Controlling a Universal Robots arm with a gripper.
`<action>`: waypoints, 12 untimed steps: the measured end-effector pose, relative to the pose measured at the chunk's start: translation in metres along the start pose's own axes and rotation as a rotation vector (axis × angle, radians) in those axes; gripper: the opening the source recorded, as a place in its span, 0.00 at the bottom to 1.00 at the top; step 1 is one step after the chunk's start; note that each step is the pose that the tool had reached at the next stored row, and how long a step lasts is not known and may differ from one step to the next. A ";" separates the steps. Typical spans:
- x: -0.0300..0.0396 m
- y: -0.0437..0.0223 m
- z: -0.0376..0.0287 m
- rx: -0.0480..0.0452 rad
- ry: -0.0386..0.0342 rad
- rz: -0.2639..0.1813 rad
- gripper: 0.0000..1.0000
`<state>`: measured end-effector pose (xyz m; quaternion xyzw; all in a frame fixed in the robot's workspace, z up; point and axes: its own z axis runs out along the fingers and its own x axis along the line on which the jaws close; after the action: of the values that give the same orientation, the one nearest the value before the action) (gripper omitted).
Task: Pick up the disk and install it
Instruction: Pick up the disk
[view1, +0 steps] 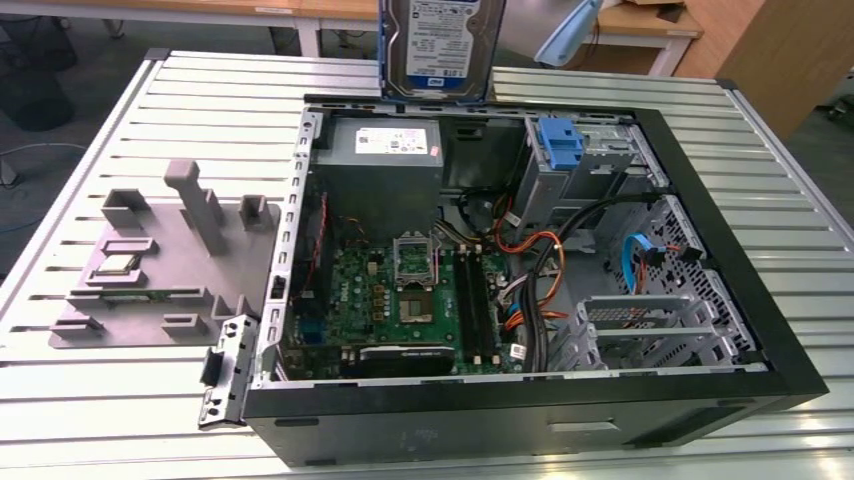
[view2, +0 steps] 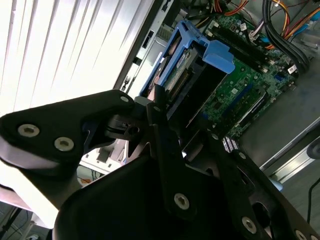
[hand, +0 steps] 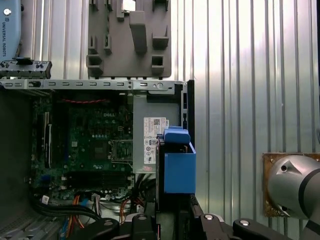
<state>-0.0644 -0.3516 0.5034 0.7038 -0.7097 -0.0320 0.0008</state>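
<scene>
The disk (view1: 441, 45), a silver hard drive with a white-and-blue label, hangs upright above the far wall of the open computer case (view1: 747, 300), over the power supply end. In the second wrist view the disk (view2: 178, 70) shows its blue rails, and my gripper (view2: 172, 115) is shut on it, black fingers (view2: 165, 135) on both sides. In the first wrist view the disk (hand: 179, 170) is seen edge-on as a blue block rising from the gripper (hand: 172, 217), above the case's edge beside the power supply.
Inside the case lie a grey power supply (view1: 380, 150), a green motherboard (view1: 400, 300), bundled cables (view1: 534, 260), a bare blue bracket (view1: 563, 145) in a metal bay and a drive cage (view1: 641, 325). A grey fixture plate (view1: 160, 260) sits on the slatted table (view1: 214, 90).
</scene>
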 end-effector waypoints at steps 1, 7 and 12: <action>0.0000 0.0000 0.0000 0.0000 -0.0001 0.000 0.35; 0.0006 -0.0002 0.0000 0.0000 0.0000 0.000 0.35; 0.0046 -0.0003 -0.0002 0.0000 0.0000 0.000 0.35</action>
<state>-0.0642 -0.3562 0.5033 0.7038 -0.7097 -0.0320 0.0008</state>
